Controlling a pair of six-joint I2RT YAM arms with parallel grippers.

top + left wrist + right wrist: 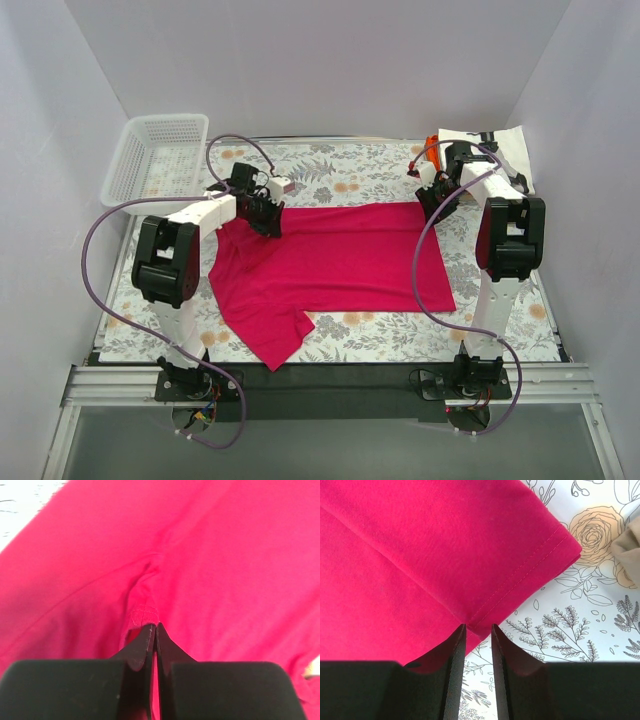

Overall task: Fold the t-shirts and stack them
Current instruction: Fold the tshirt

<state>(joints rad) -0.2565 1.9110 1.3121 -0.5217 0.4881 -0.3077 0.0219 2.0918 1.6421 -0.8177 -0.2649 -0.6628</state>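
A crimson-pink t-shirt [330,265] lies spread flat on the flowered table, one sleeve [275,345] pointing toward the near edge. My left gripper [268,222] is at the shirt's far left edge. In the left wrist view it [156,626] is shut on a small puckered pinch of the crimson cloth [142,611]. My right gripper [437,203] is at the shirt's far right corner. In the right wrist view it [478,627] stands open, tips at the hemmed corner [520,575], with the tip of the crimson cloth between the jaws. A white t-shirt with black print [492,148] and an orange one [432,157] lie at the back right.
A white mesh basket [155,160] stands at the back left corner. White walls close in the table on three sides. A beige cloth edge [630,547] shows at the right of the right wrist view. Purple cables loop from both arms.
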